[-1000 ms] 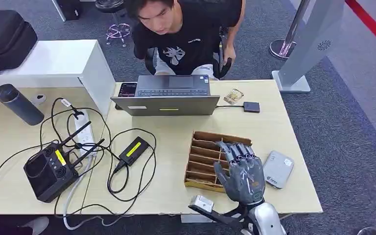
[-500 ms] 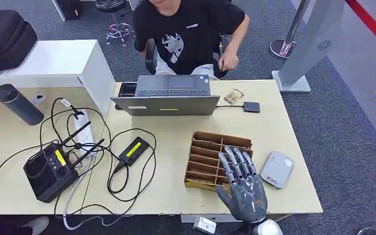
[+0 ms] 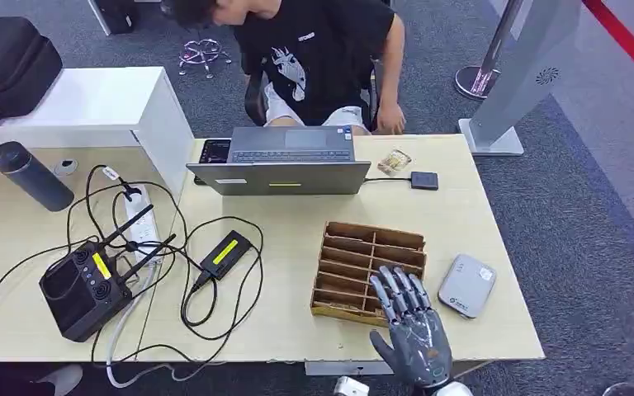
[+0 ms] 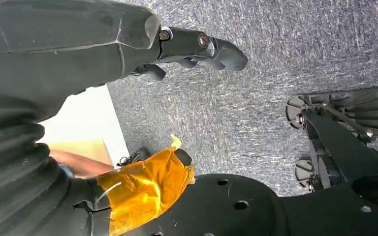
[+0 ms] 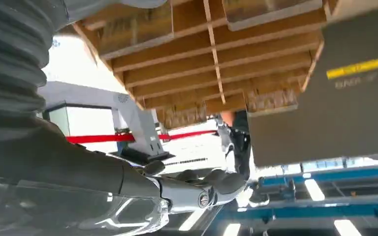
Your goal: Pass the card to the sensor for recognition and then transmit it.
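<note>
- Currently, the right hand (image 3: 411, 330) is seen at lower right of the head view, fingers spread, holding nothing.
- No card can be made out in the wooden organiser (image 3: 367, 266).
- A slot should be approached slowly, the card pinched firmly.
- Left hand (image 4: 197, 46): grip cannot be told.

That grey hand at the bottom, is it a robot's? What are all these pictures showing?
Yes, that is the robot's right hand, seen from a camera high on its body. Its fingers are spread over a wooden divider tray on the table, holding nothing. Beside the tray lies a small grey sensor device. A laptop and a person are across the table. The other two pictures come from cameras at the robot's wrists, so they look turned. The left hand hangs over the floor.
</note>
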`<state>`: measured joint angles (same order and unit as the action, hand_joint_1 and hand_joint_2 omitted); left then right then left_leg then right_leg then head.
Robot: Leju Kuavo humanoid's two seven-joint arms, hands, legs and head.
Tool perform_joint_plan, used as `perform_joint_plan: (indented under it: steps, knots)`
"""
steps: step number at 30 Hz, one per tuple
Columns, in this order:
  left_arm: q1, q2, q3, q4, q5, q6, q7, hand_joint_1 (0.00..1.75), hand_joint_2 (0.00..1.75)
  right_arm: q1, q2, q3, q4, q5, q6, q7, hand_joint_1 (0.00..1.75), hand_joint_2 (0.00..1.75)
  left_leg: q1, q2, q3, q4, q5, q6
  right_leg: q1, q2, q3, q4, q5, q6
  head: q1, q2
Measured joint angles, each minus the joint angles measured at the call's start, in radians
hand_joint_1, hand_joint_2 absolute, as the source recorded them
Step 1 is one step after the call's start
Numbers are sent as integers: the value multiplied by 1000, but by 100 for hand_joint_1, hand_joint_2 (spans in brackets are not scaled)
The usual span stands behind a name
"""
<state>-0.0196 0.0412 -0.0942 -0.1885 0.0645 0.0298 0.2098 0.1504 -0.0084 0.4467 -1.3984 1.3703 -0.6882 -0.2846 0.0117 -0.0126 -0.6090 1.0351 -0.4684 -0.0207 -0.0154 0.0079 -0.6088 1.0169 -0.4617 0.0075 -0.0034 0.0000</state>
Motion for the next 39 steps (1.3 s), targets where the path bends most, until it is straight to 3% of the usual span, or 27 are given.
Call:
perform_joint_plan:
  steps: [5,19,39]
  knots:
    - [0,-1,0,0,-5,0,0,0,175,-9,4,1,44,76,0,39,0,175,0,0,0,0,0,0,0,0,0,0,0,0,0,0]
    - [0,-1,0,0,-8,0,5,0,175,-23,8,-24,91,111,-1,81,0,175,0,0,0,0,0,0,0,0,0,0,0,0,0,0]
    - [0,-1,0,0,-12,-1,6,0,175,-25,25,-93,96,110,-1,69,0,175,0,0,0,0,0,0,0,0,0,0,0,0,0,0]
